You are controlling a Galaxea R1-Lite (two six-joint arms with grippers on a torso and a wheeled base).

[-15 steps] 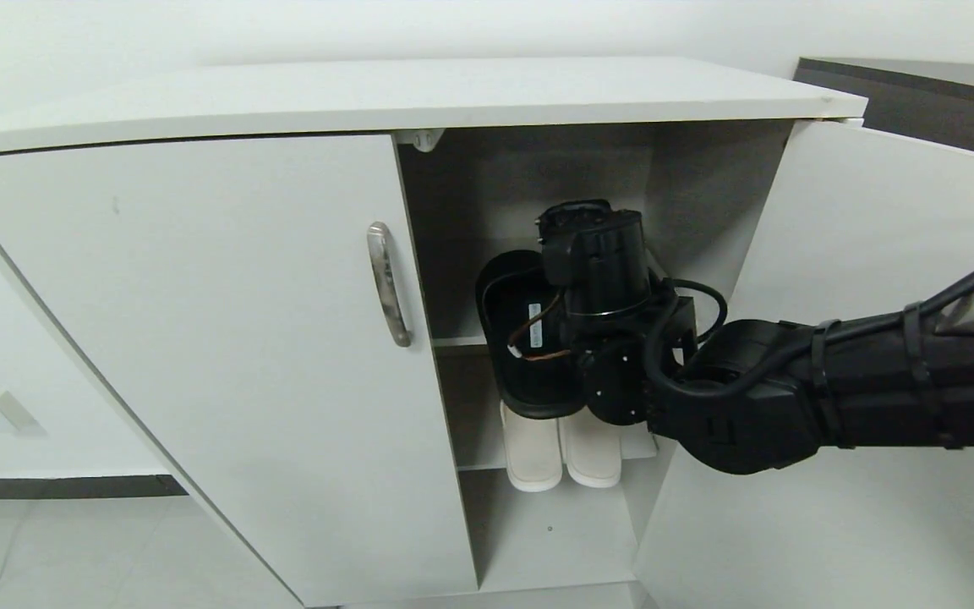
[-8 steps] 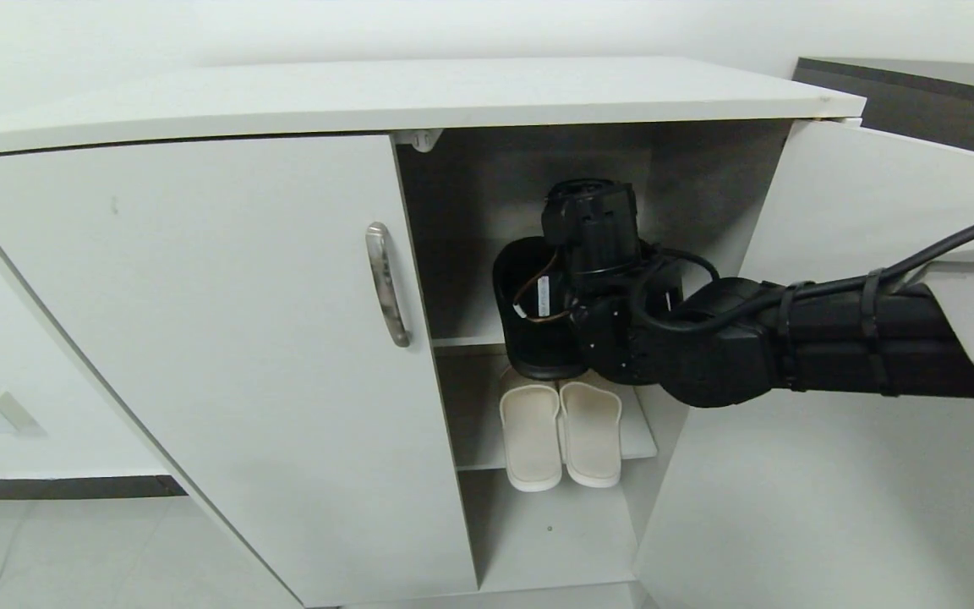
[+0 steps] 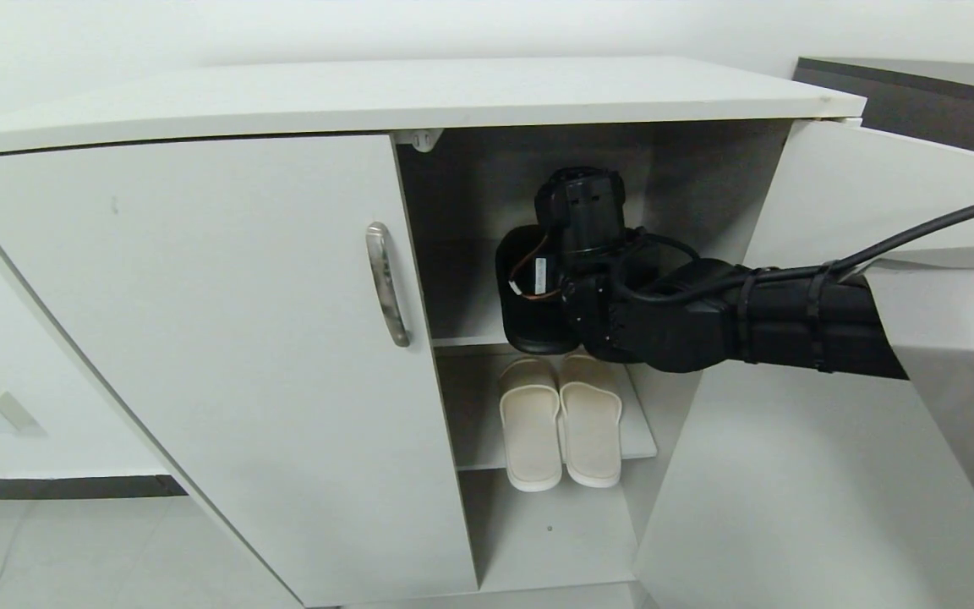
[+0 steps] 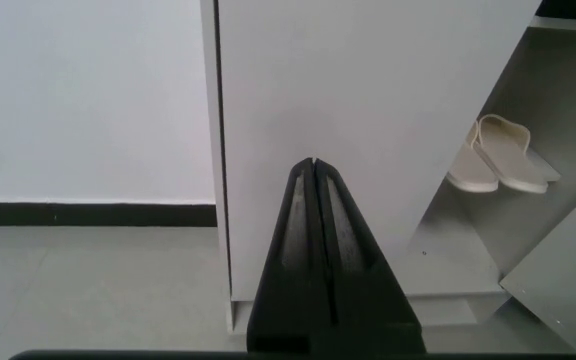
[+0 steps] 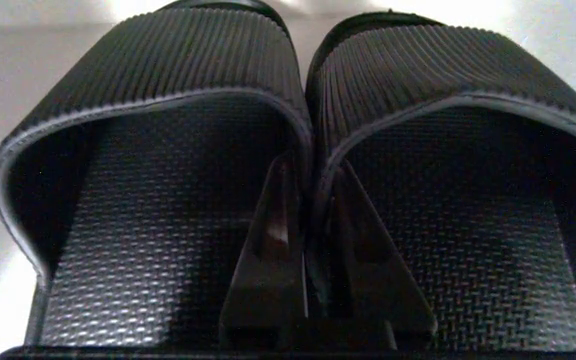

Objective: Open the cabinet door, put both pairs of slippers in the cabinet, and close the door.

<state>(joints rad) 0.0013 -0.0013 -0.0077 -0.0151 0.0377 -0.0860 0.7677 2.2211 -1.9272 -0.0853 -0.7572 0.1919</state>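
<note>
My right gripper is clamped on black slippers, pinching their touching inner walls, at upper shelf inside cabinet. I judge them light, soft, rubbery; ribbed skin grips well, but pair may splay. White slippers on shelf below. Left gripper closed, empty.

Nothing readable anywhere, folks.
Closest thing is a little white sticker on my right arm, just right of the closed cabinet door, print too tiny to read.
</note>
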